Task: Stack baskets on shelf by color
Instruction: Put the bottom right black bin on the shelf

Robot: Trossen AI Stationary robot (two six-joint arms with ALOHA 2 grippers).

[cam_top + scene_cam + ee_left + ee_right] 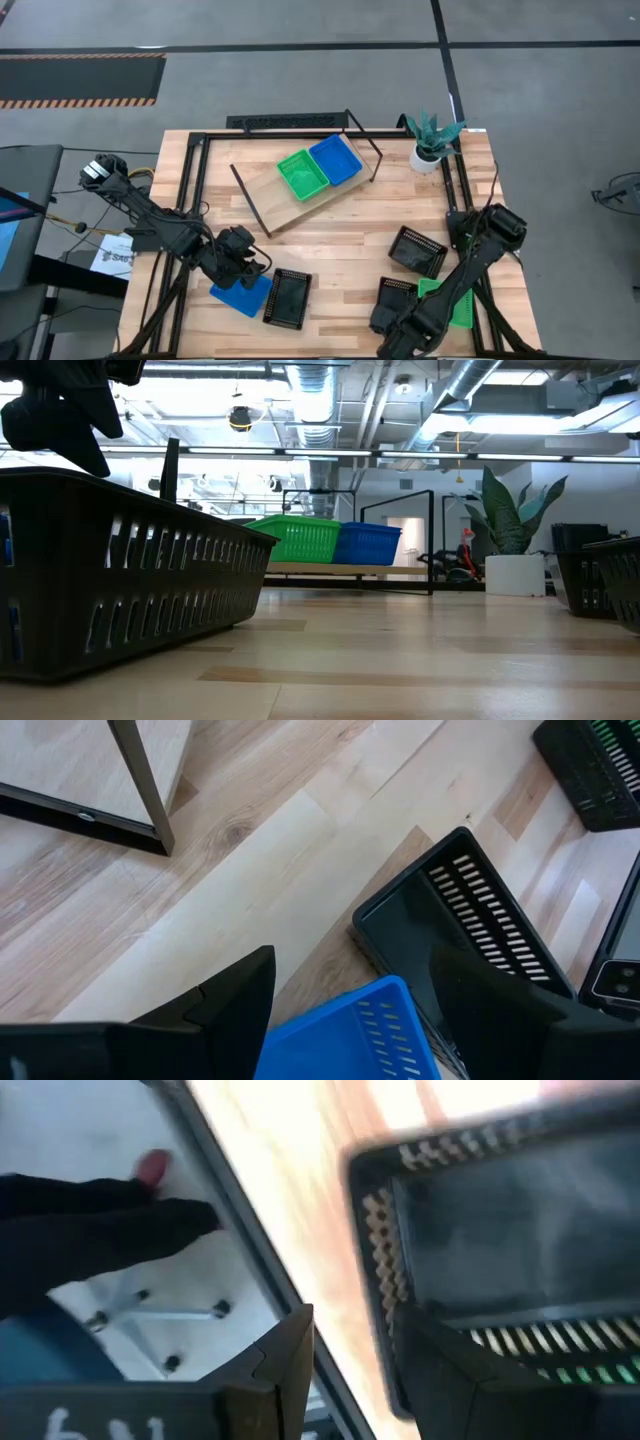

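The shelf stands in the table's middle and carries a green basket and a blue basket side by side. Near the table's near-left, my left gripper is open above the far end of a blue basket, whose corner lies between the fingers; I see no touch. A black basket sits just right of it. At the near right, my right gripper is open, with the side wall of a black basket between its fingers. A green basket and another black basket lie nearby.
A white plant pot stands at the far right corner. Black frame rails run along the table's sides. The table's edge lies close beside my right gripper. Bare wood stretches between the shelf and the near baskets.
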